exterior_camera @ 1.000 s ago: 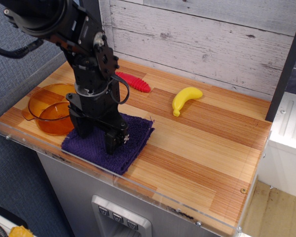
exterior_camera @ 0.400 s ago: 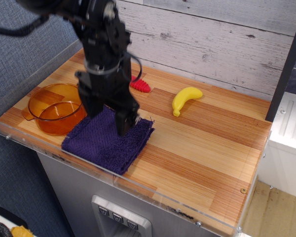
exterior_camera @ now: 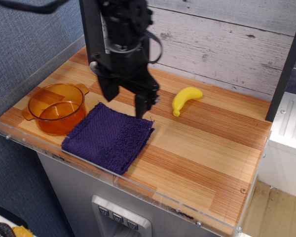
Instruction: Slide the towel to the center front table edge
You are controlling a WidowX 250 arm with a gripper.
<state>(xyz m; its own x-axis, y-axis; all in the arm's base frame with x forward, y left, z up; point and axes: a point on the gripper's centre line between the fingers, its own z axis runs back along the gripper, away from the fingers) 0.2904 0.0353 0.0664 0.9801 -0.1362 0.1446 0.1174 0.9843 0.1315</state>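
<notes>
The dark purple towel [exterior_camera: 108, 138] lies flat on the wood-plank tabletop, left of centre, its front corner near the clear acrylic strip of the front table edge [exterior_camera: 138, 190]. My black gripper [exterior_camera: 125, 99] hangs open and empty above the towel's back edge, lifted clear of the cloth. Its two fingers [exterior_camera: 140, 105] point down with a gap between them.
An amber pot [exterior_camera: 56, 108] stands just left of the towel, touching or almost touching it. A yellow banana [exterior_camera: 185, 99] lies at the back centre. A red ridged object is hidden behind the arm. A clear acrylic wall [exterior_camera: 34, 69] lines the left side.
My gripper has risen off the towel and moved back and to the right. The towel has stayed where it was.
</notes>
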